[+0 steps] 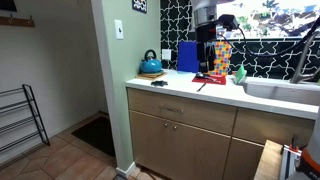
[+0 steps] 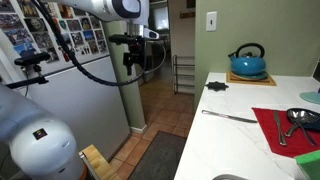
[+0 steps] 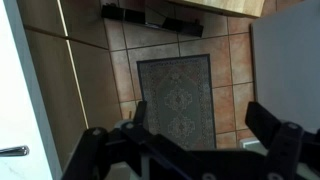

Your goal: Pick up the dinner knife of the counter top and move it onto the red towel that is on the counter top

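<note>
Dinner knife (image 2: 230,116) lies flat on the white counter top (image 2: 222,145), well apart from the gripper (image 2: 131,57). Just left of centre in an exterior view, the gripper hangs off the counter above the tiled floor. In the wrist view its fingers (image 3: 137,110) are spread wide with nothing between them, over a patterned rug (image 3: 175,95). Small black object (image 2: 216,86) sits behind the knife. Blue kettle (image 2: 247,62) stands at the back. Red towel (image 2: 270,128) is just right of the knife tip; whether they touch is unclear.
</note>
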Available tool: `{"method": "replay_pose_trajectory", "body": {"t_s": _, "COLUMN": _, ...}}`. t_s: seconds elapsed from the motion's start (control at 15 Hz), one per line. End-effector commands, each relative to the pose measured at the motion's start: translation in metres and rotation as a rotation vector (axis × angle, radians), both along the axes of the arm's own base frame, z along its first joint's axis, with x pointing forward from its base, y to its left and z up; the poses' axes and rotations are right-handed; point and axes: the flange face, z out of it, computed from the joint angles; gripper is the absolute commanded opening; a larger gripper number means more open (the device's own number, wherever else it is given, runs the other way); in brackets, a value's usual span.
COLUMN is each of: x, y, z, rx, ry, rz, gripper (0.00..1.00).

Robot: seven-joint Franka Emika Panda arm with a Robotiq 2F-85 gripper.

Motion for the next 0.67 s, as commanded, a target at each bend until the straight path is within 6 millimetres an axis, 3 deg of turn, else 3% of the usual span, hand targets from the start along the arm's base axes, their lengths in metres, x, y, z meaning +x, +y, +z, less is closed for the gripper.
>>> {"method": "replay_pose_trajectory", "body": {"t_s": 0.0, "x": 0.000, "y": 0.000, "z": 0.001, "rx": 0.000, "ry": 0.001, "rz": 0.000, "gripper": 1.00}}
{"method": "replay_pose_trajectory", "body": {"t_s": 0.27, "x": 0.000, "y": 0.000, "z": 0.001, "rx": 0.000, "ry": 0.001, "rz": 0.000, "gripper": 1.00}}
{"method": "replay_pose_trajectory", "body": {"t_s": 0.6, "x": -0.005, "y": -0.056, "z": -0.022, "rx": 0.009, "ry": 0.048, "rz": -0.289, "gripper": 1.00}}
